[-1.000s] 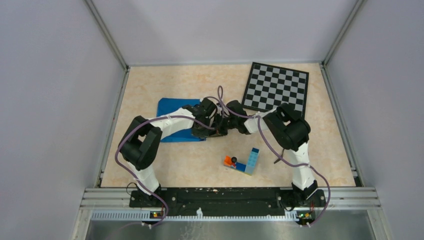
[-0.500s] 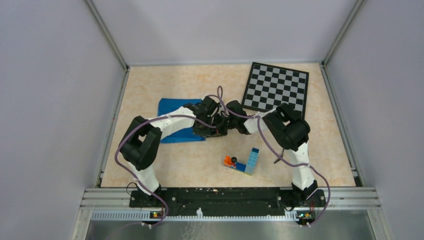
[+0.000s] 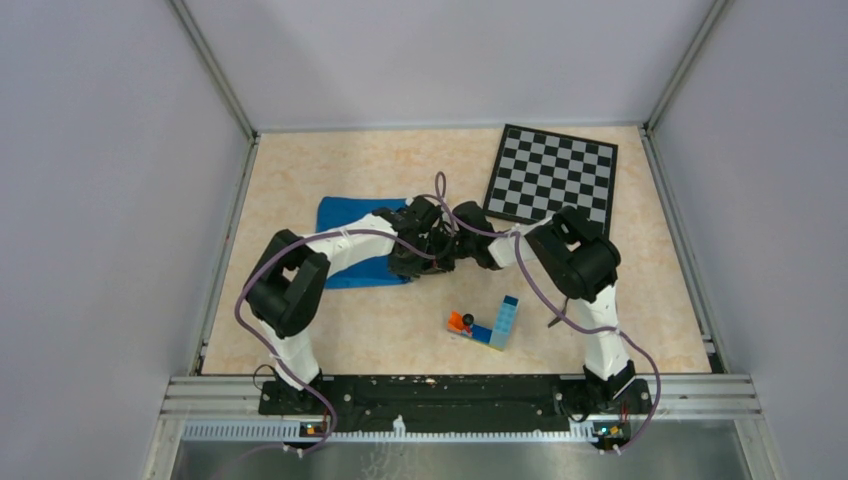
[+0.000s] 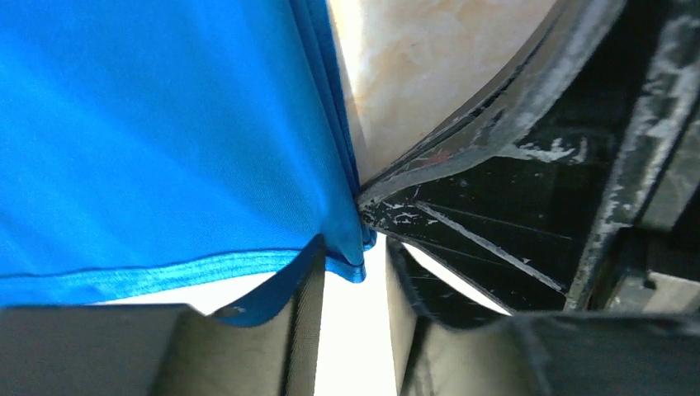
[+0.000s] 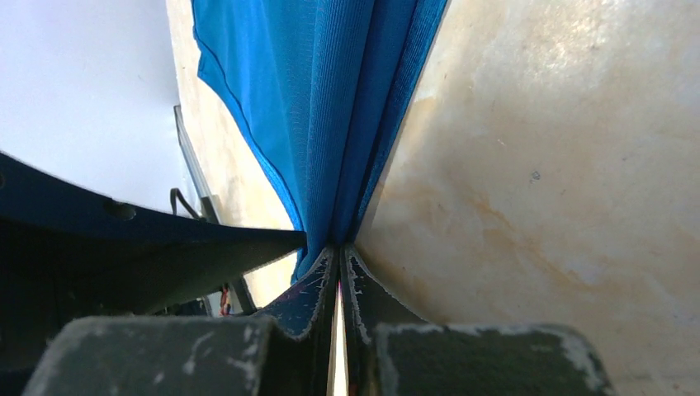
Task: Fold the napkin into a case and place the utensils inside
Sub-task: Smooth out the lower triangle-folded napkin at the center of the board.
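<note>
At the middle of the counter point(image 3: 330, 330) both arms bend inward from their bases and meet at the right edge of the napkin point(image 3: 338, 215), which lies flat left of centre. The left arm point(image 3: 300, 290) folds at the elbow and runs its forearm across the cloth; the right arm point(image 3: 580, 265) reaches leftward, low, from its own raised elbow. A chessboard point(image 3: 552, 175) lies at the far right, well apart from the napkin, and a small cluster of toy bricks point(image 3: 495, 325) sits near the arms' side, below the wrists. From above, the wrists and a looped cable cover the fingertips. The left wrist camera shows the left fingers point(image 4: 248, 346) apart, a corner of the napkin's hem lying beyond their tips, with the other arm's black body just beside. The right wrist camera shows the right fingers point(image 5: 305, 305) pressed together, clamped on the napkin's stacked folded layers just above the counter.
</note>
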Motion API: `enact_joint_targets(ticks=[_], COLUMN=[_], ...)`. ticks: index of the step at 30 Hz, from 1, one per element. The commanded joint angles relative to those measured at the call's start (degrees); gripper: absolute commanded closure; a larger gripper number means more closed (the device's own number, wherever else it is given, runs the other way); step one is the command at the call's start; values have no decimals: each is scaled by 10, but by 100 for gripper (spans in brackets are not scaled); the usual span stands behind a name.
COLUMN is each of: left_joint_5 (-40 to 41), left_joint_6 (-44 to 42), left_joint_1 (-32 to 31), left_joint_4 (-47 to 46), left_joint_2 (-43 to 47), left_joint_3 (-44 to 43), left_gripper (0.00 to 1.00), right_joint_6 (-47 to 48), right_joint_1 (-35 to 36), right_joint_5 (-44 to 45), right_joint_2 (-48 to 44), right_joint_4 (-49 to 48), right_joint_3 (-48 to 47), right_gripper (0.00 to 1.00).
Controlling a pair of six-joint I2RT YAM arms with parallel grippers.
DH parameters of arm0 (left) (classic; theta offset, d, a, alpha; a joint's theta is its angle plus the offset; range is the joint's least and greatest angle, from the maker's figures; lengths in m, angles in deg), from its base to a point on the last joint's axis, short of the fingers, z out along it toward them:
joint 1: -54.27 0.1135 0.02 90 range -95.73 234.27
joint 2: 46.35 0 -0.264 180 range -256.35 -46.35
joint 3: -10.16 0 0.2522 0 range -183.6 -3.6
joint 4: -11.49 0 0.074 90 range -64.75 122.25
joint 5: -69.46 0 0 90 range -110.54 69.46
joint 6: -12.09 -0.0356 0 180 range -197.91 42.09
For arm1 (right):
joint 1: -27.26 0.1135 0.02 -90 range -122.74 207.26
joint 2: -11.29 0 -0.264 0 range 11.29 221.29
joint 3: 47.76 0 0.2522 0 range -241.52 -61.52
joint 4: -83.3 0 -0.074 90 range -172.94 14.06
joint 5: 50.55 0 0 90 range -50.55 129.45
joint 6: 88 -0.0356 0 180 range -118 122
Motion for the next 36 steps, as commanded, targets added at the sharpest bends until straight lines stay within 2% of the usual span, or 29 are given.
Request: enact_joint_targets(ticks=[1, 3, 6, 8, 11, 14, 17, 20, 23, 29, 34, 36], left_joint_5=[-6, -29, -53, -60, -66, -94, -114, -101, -93, -92, -125, -145], left_joint_6=[12, 15, 16, 14, 6, -6, -16, -23, -26, -24, -26, -27], left_joint_1=[-3, -3, 1, 12, 44, 99, 141, 151, 159, 173, 197, 210], left_joint_4=[12, 12, 13, 19, 32, 35, 31, 36, 48, 39, 29, 18], left_joint_2=[54, 93, 161, 196, 248, 302, 352, 389, 401, 422, 419, 416], left_joint_3=[-20, -18, -7, 4, 24, 49, 62, 58, 50, 57, 53, 57], left_gripper=[53, 45, 36, 32, 30, 29, 28, 26, 26, 26, 25, 25], right_joint_6=[17, 28, 57, 61, 61, 55, 45, 38, 42, 67, 115, 153], right_joint_1=[-6, -16, -17, -13, -2, 14, 26, 28, 29, 27, -7, -36], right_joint_5=[18, 20, 18, 14, 17, 29, 49, 73, 84, 70, 47, 57], right_joint_2=[-14, -31, -54, -59, -56, -42, -28, -23, -20, -2, -17, -32], right_joint_4=[7, 19, 44, 45, 43, 50, 61, 76, 93, 126, 225, 313], right_joint_3=[23, 34, 41, 41, 37, 24, 13, 11, 4, -25, -35, -39], right_gripper=[95, 89, 71, 62, 55, 54, 56, 62, 72, 99, 100, 100])
